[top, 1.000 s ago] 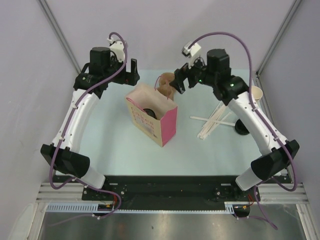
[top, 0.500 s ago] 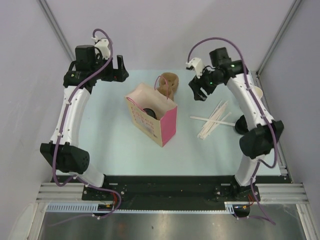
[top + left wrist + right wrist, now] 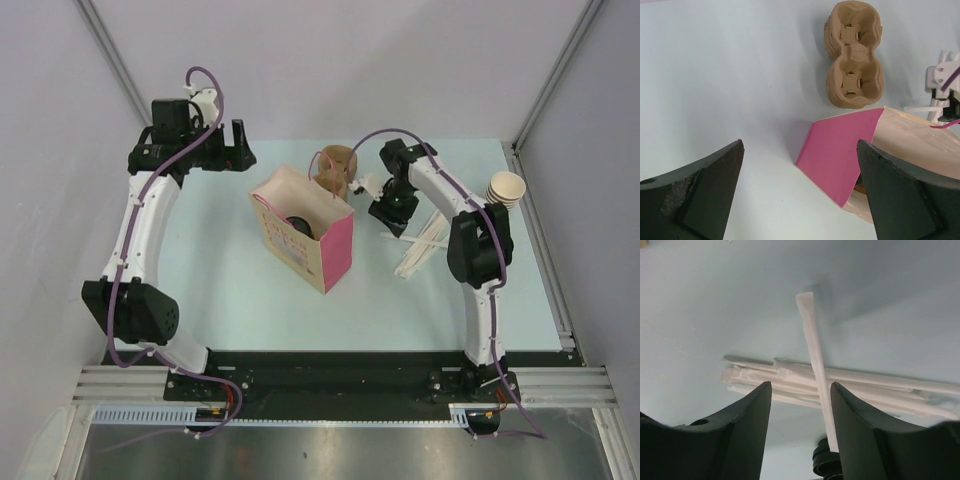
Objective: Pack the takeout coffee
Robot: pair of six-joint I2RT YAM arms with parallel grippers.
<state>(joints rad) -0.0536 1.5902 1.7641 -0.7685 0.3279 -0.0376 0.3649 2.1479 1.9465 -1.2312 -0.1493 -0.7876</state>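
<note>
The pale blue-green table [image 3: 220,270] sat between plain grey walls [image 3: 400,60]. The takeout coffee [image 3: 297,224] stood inside the open pink paper bag [image 3: 335,250], with only its black lid showing. The left gripper [image 3: 800,150] hung wide open and empty near the bag's corner and the pulp cup carrier [image 3: 852,55]. The right gripper [image 3: 800,390], also parted and empty, hovered over wrapped straws [image 3: 812,340].

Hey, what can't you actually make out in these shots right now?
- Top view: of the takeout coffee only the black lid shows; the pink bag hides the cup body.
- Left wrist view: the bag's inside is cut off by the frame edge.
- Right wrist view: a dark object is cut by the bottom edge; unidentifiable.
- Top view: the right gripper tips are hidden by its wrist; contact with the straws is unclear.
</note>
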